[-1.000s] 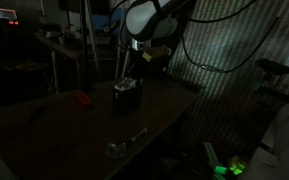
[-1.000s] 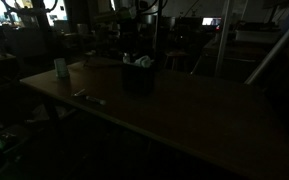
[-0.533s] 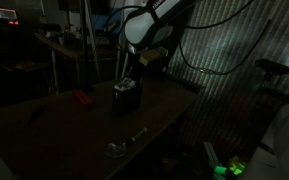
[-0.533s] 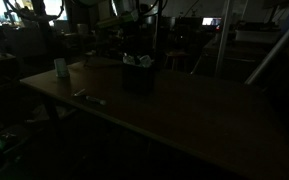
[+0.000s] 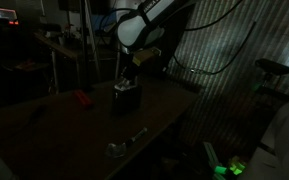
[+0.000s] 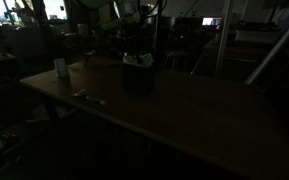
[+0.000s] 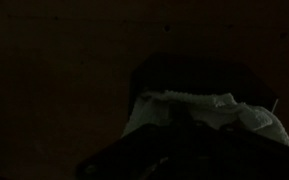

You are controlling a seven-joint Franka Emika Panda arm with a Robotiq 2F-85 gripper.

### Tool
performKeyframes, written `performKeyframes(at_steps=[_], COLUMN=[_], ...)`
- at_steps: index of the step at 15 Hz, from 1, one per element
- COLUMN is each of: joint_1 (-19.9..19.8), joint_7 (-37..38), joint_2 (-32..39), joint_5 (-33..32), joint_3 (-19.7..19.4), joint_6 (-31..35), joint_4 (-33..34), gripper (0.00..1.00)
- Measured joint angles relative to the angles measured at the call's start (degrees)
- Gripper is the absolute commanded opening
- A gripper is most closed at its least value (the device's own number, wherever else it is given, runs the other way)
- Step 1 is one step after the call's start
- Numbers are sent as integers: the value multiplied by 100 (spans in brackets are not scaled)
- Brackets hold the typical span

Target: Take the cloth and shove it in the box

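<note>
The scene is very dark. A dark box stands on the table and shows in both exterior views. A pale cloth lies in its open top. In the wrist view the cloth lies bunched inside the dark box. My gripper hangs just above the box. In the wrist view its fingers are a black shape in front of the cloth. I cannot see how the jaws stand.
A red object lies on the table beside the box. A metallic tool lies near the table's front edge, also seen as a small tool. A pale cup stands at the table's far corner. Green lights glow on the floor.
The arm's upper part has shifted slightly to the left in an exterior view. The gripper stays over the box and the cloth stays in it.
</note>
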Motion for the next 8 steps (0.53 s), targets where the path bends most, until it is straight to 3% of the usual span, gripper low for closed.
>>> performKeyframes(at_steps=[8], joint_1=[98], joint_7=[-10], joint_2=[748], joint_5=[113], joint_3=[4], joint_6=[14], joint_4=[223], gripper=[0])
